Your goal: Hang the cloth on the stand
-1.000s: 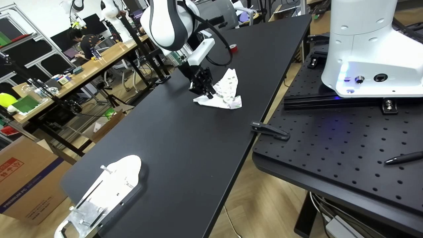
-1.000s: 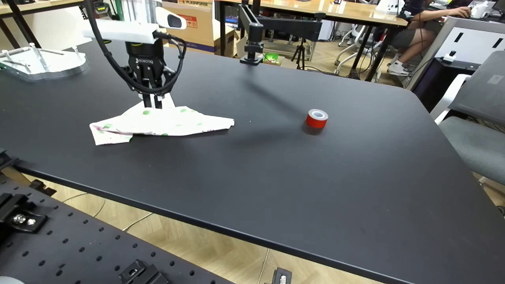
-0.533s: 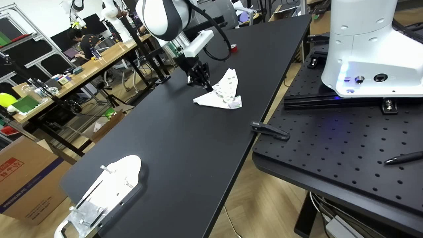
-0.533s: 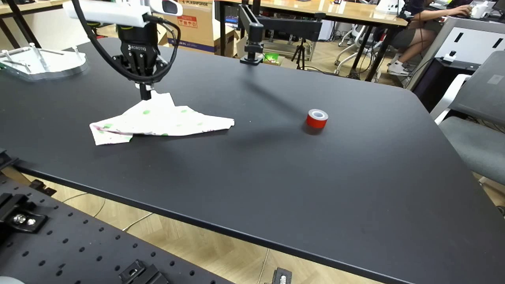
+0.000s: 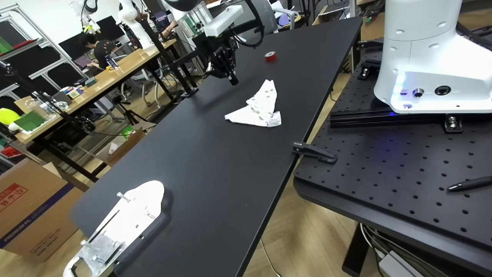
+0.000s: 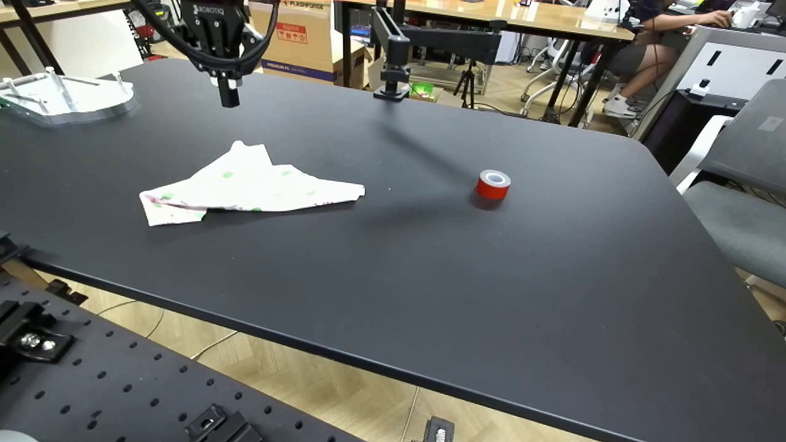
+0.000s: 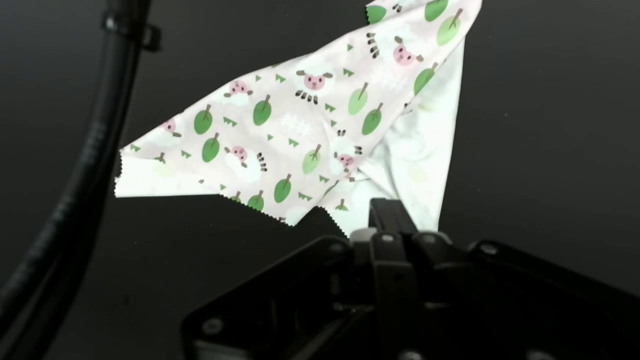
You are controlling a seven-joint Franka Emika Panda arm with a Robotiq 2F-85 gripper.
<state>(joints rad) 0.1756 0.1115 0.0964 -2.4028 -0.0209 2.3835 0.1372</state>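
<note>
The cloth, white with green leaf and pink sheep prints, lies folded and crumpled on the black table; it shows in both exterior views (image 5: 258, 107) (image 6: 245, 184) and in the wrist view (image 7: 295, 125). My gripper is raised above the table beyond the cloth, apart from it, in both exterior views (image 5: 233, 79) (image 6: 229, 95). Its fingers are together with nothing between them in the wrist view (image 7: 392, 215). A black post with a horizontal arm (image 6: 393, 58) is fixed at the table's far edge. I cannot tell whether it is the stand.
A roll of red tape (image 6: 493, 185) sits on the table (image 6: 491, 294). A metal plate with upright pegs (image 5: 127, 219) lies at one end of the table. A black clamp (image 5: 314, 151) is at the table edge beside the perforated base (image 5: 384, 169).
My gripper's fingers, slightly apart at the cloth one second ago, have come together. The gripper has risen up and away from the cloth. The cloth has not moved.
</note>
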